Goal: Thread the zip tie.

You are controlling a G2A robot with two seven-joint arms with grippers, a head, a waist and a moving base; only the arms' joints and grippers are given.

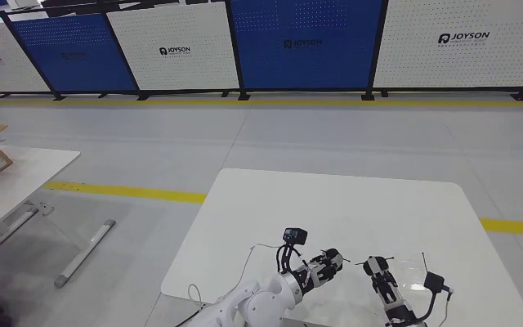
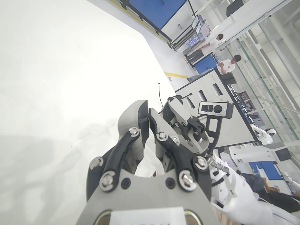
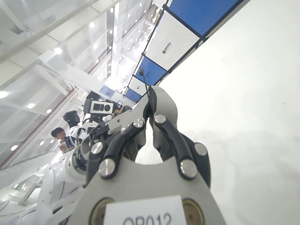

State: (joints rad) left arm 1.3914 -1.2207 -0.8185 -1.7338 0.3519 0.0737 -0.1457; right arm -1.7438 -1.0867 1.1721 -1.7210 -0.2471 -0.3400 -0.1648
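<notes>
White bench (image 1: 343, 204): rectangular, rounded corners, plain matte top. Stands on pale grey floor (image 1: 163, 139). Yellow floor line (image 1: 122, 192) meets bench's left side near far corner, shows again past right edge. Few tiny dark specks (image 2: 79, 46) on top surface, too small to tell what. Second white bench (image 1: 33, 167) well apart, at left.

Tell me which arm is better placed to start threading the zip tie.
Right, probably. The right gripper is shut on the black zip tie, whose head sticks out past its fingertips. The left gripper is shut close by with a thin black zip tie in it, its end sticking out past the fingertips.
</notes>
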